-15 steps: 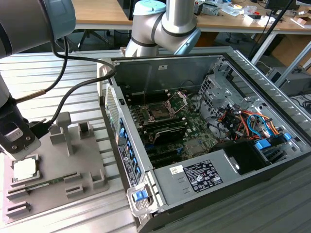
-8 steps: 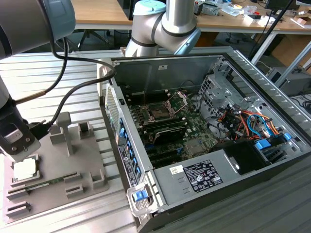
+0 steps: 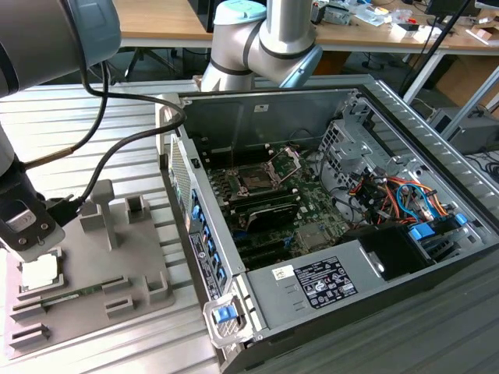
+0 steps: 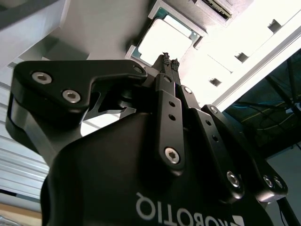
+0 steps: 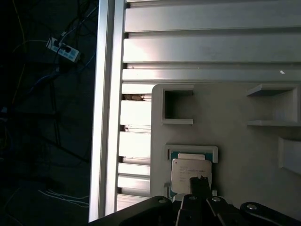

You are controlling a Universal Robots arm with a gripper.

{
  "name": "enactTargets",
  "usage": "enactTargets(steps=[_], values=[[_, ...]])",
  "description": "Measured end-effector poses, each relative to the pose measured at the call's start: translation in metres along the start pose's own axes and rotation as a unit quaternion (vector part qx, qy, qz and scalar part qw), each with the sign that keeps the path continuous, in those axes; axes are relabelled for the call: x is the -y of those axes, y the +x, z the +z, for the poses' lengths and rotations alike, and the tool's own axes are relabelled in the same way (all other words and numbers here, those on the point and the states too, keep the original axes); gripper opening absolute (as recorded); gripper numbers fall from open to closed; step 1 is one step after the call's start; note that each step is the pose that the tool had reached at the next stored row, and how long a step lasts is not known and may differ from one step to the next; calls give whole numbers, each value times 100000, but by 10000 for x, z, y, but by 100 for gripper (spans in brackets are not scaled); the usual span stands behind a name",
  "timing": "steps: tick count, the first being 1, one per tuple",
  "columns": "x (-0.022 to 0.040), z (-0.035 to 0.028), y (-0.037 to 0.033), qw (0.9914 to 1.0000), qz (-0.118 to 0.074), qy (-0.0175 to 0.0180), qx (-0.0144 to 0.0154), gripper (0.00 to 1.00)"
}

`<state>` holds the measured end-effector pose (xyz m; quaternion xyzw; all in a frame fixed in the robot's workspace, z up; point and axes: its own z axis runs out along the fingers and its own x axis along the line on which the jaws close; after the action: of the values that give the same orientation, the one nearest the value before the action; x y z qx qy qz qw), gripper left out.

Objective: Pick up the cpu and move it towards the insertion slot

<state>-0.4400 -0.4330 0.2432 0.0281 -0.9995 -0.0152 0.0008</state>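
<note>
The cpu (image 3: 40, 270) is a small silvery-white square lying flat in a recess of the grey plastic tray (image 3: 125, 269) at the exterior view's left. My gripper (image 3: 33, 248) hangs directly over it. In both wrist views the fingertips (image 4: 165, 57) stand pressed together, pointing at the cpu (image 4: 164, 40) from just above, with nothing between them; the gripper (image 5: 200, 180) covers one edge of the cpu (image 5: 188, 170). The insertion slot (image 3: 256, 181) is a dark square socket with its metal load plate tilted up, on the green board inside the open computer case.
The open computer case (image 3: 195, 226) stands to the right of the tray, its metal wall between tray and socket. A thin green memory stick (image 3: 66, 296) lies in the tray beside the cpu. Tray posts (image 3: 100, 210) rise nearby. Cables (image 3: 101, 164) hang from the arm.
</note>
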Motion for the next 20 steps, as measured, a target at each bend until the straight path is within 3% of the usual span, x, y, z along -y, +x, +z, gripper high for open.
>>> enactTargets(steps=[20], values=[[43, 16, 9, 100000, -1, 1, 3, 11]])
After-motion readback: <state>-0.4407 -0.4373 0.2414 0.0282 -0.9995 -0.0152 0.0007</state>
